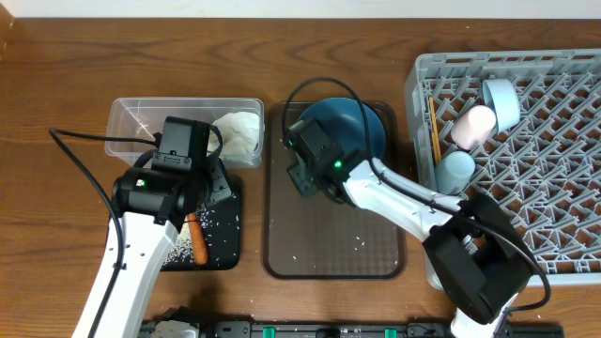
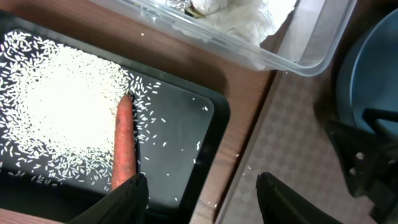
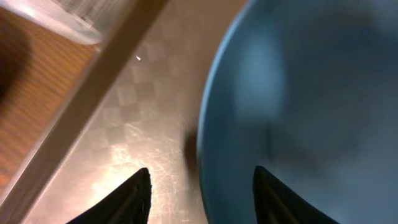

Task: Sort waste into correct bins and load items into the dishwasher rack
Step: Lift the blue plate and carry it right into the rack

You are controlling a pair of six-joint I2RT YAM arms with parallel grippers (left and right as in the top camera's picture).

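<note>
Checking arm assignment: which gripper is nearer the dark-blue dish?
Right. Right gripper is at the dark-blue dish rim; left gripper is over the black tray edge, farther off.

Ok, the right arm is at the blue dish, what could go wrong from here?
1. The right gripper is open with only the dish rim between its fingers; such a thin edge hold could slip or tip the dish on lifting.
2. The left side of the rack already holds the pink cup, blue cup and chopsticks; the dish may knock them going in.
3. Stray rice on the brown tray could get left behind.
</note>
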